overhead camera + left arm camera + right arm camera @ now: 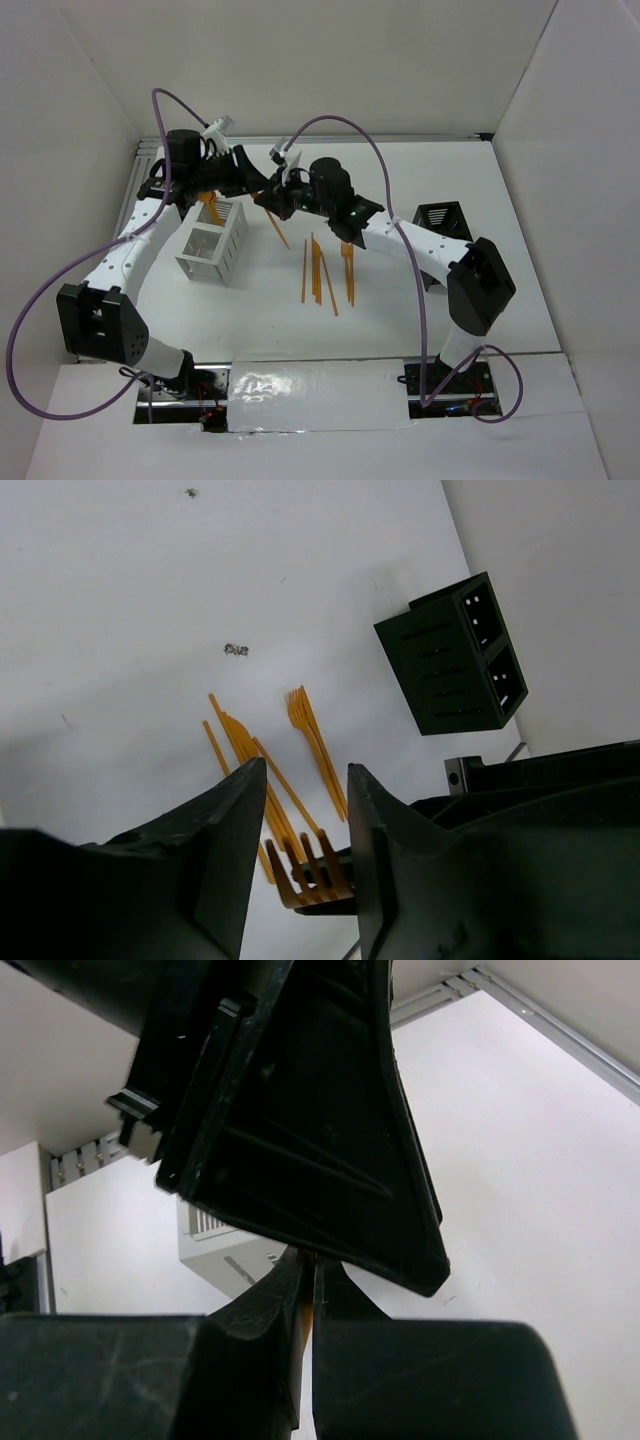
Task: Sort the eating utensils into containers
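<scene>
My right gripper (271, 196) is shut on an orange fork (279, 229) and holds it in the air beside the white container (212, 243). The handle slants down toward the table. In the right wrist view the orange strip (307, 1308) sits pinched between the right gripper (311, 1265) pads. My left gripper (305, 772) meets it from the left. Its jaws stand apart on either side of the fork's tines (310, 875), with a gap on the left side. Several more orange utensils (320, 270) lie on the table. The black container (443, 222) lies at the right.
Orange pieces (211, 203) stick out of the white container's far compartment. The black container (455, 655) stands upright with its openings facing up. White walls close in the table on three sides. A rail (400, 138) runs along the back edge.
</scene>
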You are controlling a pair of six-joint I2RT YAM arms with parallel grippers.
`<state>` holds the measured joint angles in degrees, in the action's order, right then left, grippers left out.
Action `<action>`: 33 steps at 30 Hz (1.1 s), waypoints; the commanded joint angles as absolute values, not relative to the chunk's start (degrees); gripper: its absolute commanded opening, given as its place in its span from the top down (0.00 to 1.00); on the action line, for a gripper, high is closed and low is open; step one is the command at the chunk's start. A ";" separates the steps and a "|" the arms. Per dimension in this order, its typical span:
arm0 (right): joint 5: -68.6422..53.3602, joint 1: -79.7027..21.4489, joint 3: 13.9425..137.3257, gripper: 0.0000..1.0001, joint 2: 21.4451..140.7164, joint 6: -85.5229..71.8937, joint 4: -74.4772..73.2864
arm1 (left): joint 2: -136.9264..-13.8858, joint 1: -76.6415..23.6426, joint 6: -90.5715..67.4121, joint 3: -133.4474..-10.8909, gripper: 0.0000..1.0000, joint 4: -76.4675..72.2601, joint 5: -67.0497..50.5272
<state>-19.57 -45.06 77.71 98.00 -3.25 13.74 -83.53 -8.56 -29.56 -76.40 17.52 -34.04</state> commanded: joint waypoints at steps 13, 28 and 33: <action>-13.80 -44.39 83.42 0.43 98.45 -3.69 2.99 | -79.46 -8.44 -29.89 -76.90 0.65 18.27 -21.31; -6.86 -30.94 67.42 0.00 75.41 -12.74 -2.46 | -66.90 -2.99 -15.55 -81.48 0.61 28.66 6.22; -4.14 -29.00 63.91 0.00 77.08 -17.74 -1.23 | -61.80 -2.02 -14.24 -73.40 0.60 21.02 12.65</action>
